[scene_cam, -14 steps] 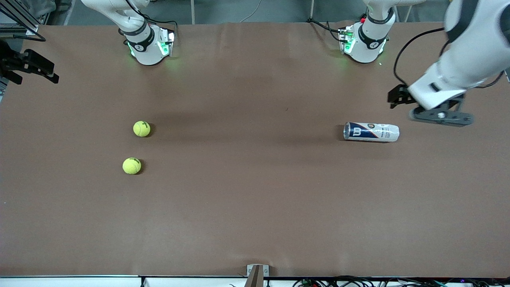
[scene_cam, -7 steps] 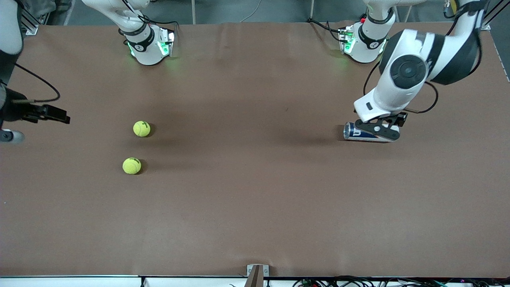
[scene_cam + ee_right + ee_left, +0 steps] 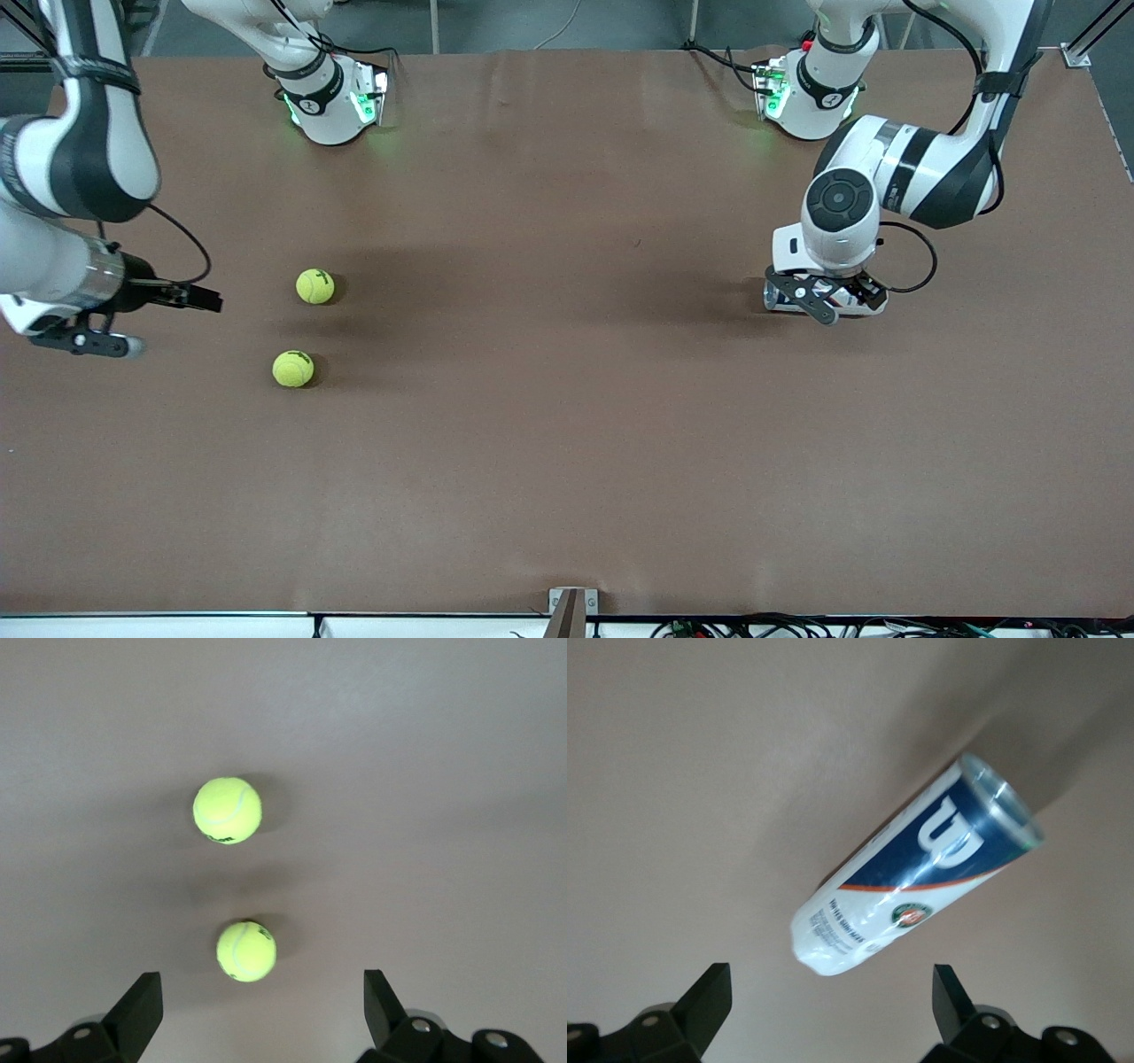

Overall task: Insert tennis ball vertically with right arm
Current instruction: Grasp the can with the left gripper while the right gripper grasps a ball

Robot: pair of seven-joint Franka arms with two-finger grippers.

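the brown table (image 3: 567,461) carries one tennis-ball can (image 3: 917,877) and two tennis balls. the can lies on its side at the left arm's end, its long axis running along the table toward the right arm's end, open mouth that way. the left gripper (image 3: 826,301) hovers right over it, jaws apart, the can's closed end just ahead of and between them in the left wrist view. the right gripper (image 3: 84,341), jaws also apart, hangs over the right arm's end; both balls lie ahead of its jaws, apart from each other. the nearer tennis ball (image 3: 246,950) sits between the finger lines, the farther tennis ball (image 3: 228,810) further ahead. the right arm is clearly the closer one to the balls.
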